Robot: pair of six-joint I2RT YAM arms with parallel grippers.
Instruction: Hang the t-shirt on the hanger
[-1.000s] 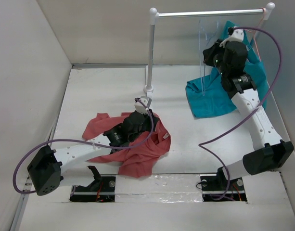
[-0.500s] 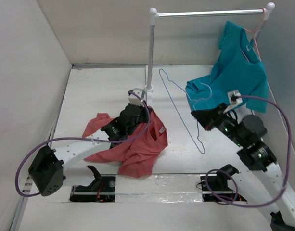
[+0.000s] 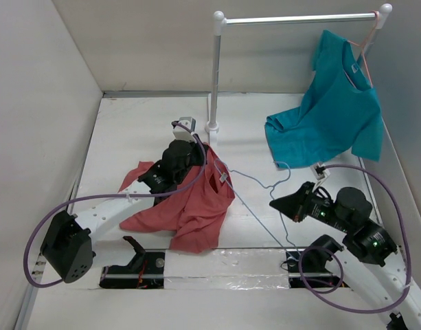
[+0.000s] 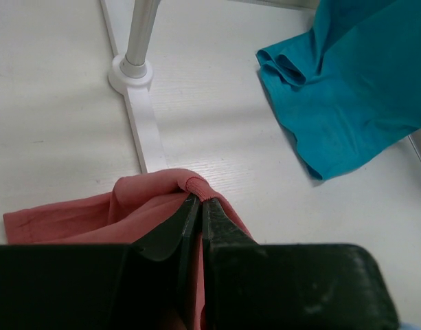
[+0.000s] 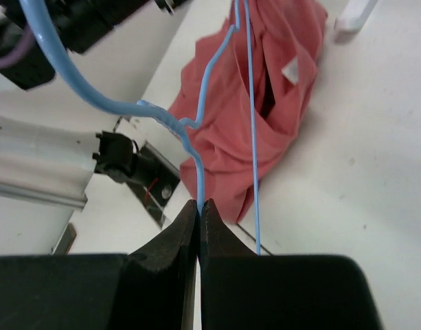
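Observation:
The salmon-red t-shirt (image 3: pixel 189 206) lies crumpled on the table at centre left, with its white neck label (image 3: pixel 224 177) showing. My left gripper (image 3: pixel 206 152) is shut on the ribbed collar (image 4: pixel 194 184) and holds it up off the table. The light-blue wire hanger (image 3: pixel 264 216) slants from the raised collar towards the near right, its hook curling at the right. My right gripper (image 3: pixel 272 204) is shut on the hanger's wire (image 5: pixel 190 148) just below the twisted neck. In the right wrist view the hanger's far end reaches the t-shirt (image 5: pixel 265 103).
A white clothes rail's post (image 3: pixel 215 75) stands at the back centre, its base (image 4: pixel 131 72) close beyond the collar. A teal-blue t-shirt (image 3: pixel 334 113) hangs from a pink hanger (image 3: pixel 365 48) at the rail's right end and drapes onto the table. Walls close in on the left and right.
My right arm has brought the blue hanger down from the rail and towards the near side, its far end to the t-shirt. My left gripper has drawn the collar up and towards the back.

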